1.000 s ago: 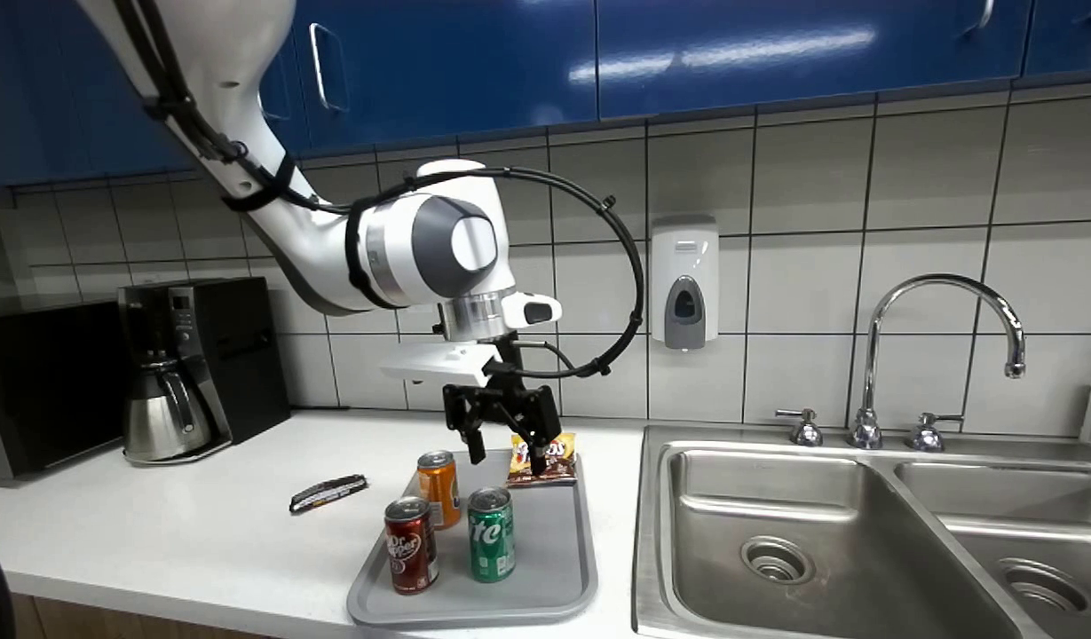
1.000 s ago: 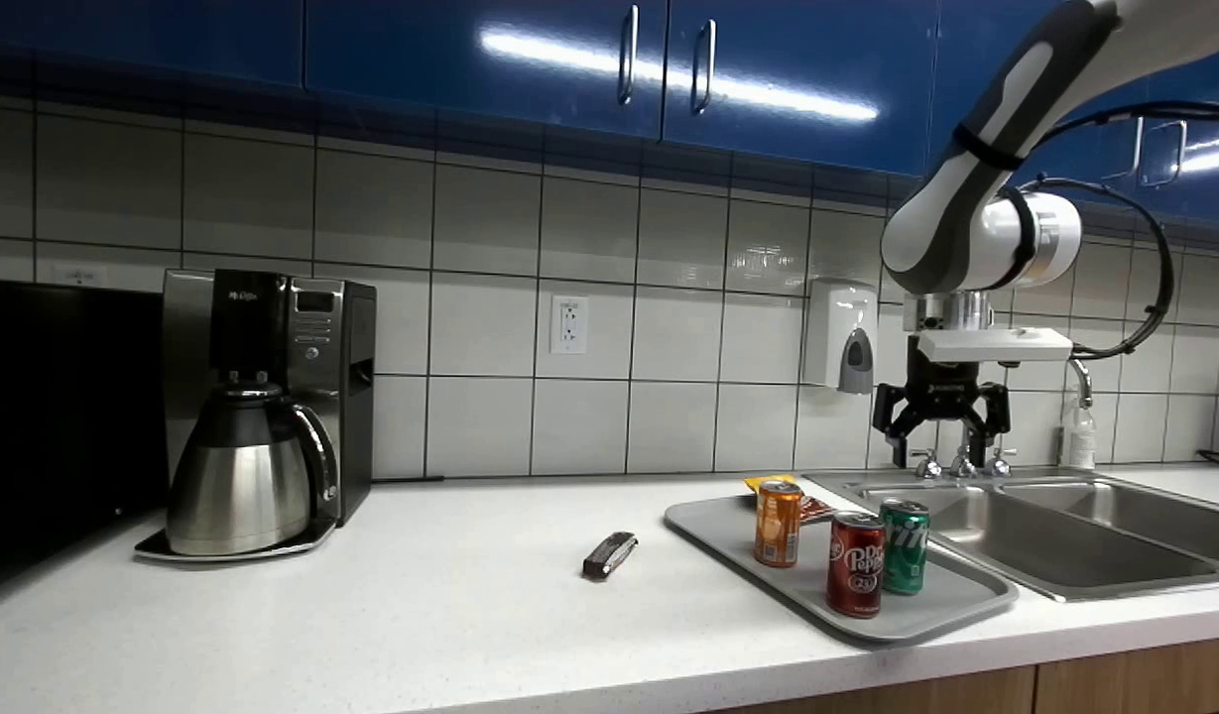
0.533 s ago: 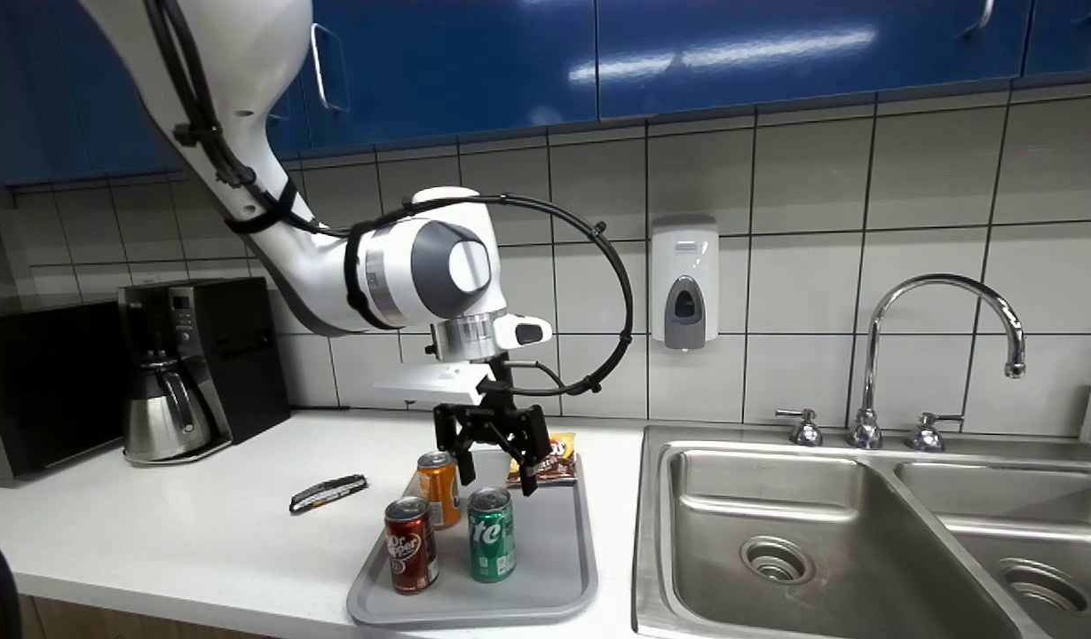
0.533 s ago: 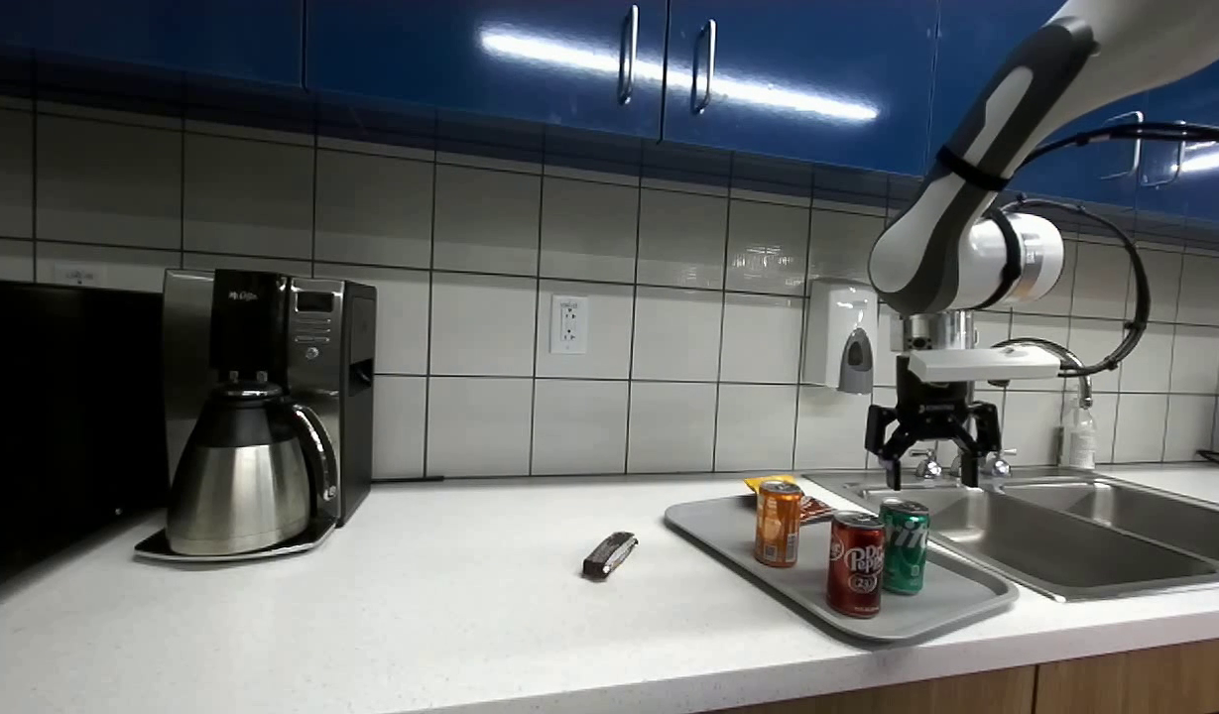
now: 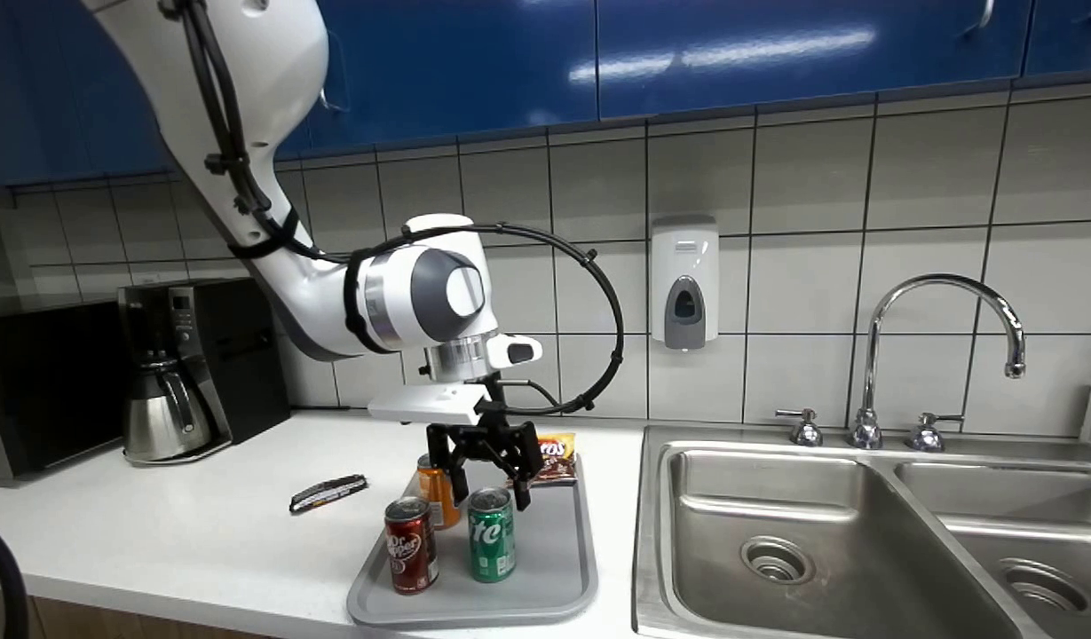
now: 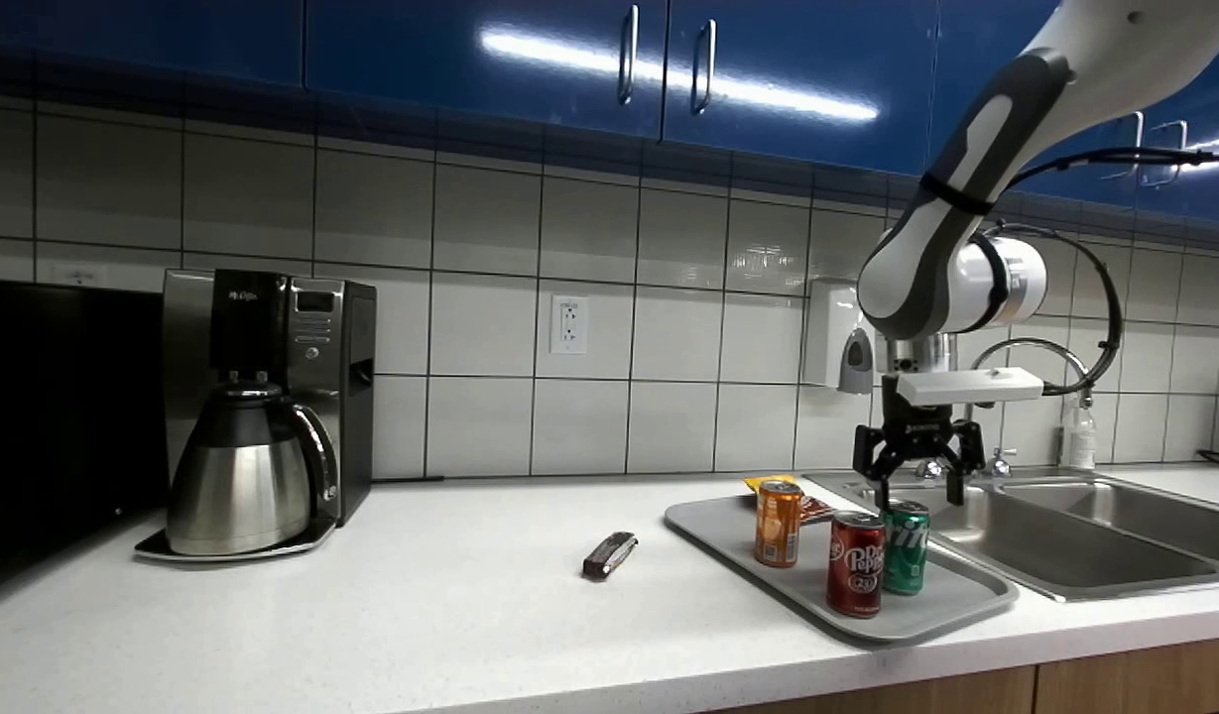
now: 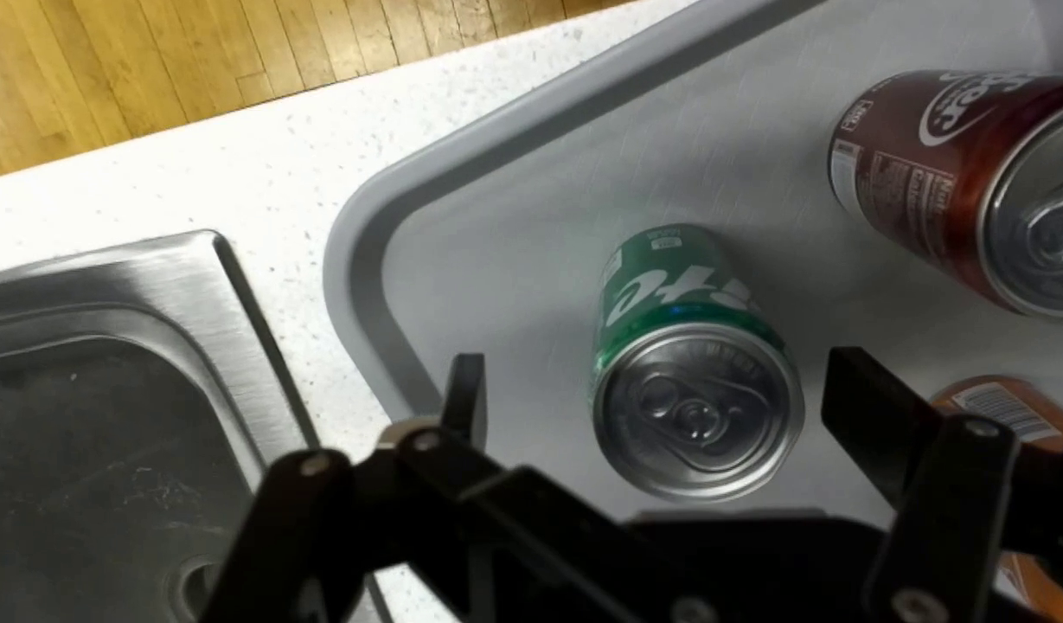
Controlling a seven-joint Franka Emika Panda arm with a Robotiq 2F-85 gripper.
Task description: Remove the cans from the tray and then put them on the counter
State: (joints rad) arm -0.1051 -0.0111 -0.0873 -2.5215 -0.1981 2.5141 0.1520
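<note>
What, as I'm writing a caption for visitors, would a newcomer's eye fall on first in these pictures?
Probably the white arm, slanting down from the upper left in an exterior view, against blue cupboards. Next, the bright red can, orange can and green can, all upright on the grey tray in both exterior views. In the wrist view, the green can catches the eye, framed by the open end effector.
</note>
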